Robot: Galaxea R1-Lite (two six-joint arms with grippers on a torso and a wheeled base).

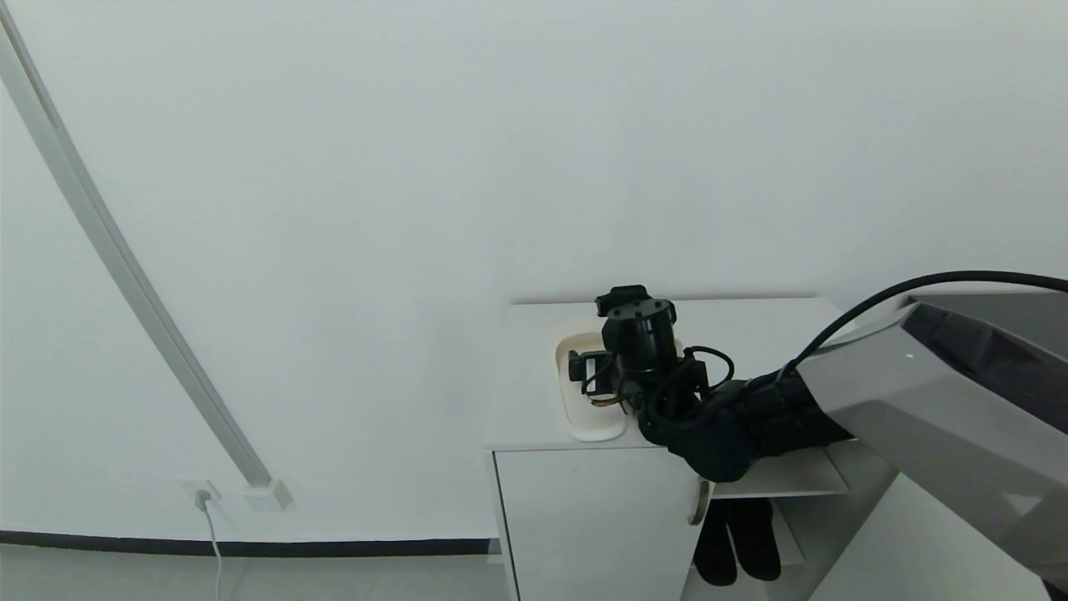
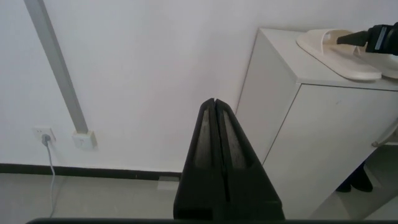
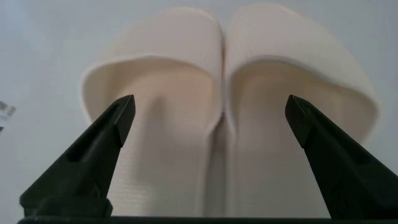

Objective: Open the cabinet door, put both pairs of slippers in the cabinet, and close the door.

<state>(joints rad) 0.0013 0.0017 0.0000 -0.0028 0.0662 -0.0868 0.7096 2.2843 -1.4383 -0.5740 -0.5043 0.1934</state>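
Your right gripper (image 3: 209, 102) held its fingers spread, the cream slippers' inner sides lying between their tips on the cabinet (image 1: 584, 517) top. Your left gripper (image 2: 214, 102), fingers pressed together, hung apart from the cabinet.

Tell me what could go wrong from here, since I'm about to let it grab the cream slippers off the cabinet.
1. The right gripper is open with a finger over each of the cream slippers; closing might catch only their edges, so one could slip out and drop.
2. They lie near the front edge of the cabinet top; a nudge may push them off.
3. The black slippers already sit inside, so room could be tight.
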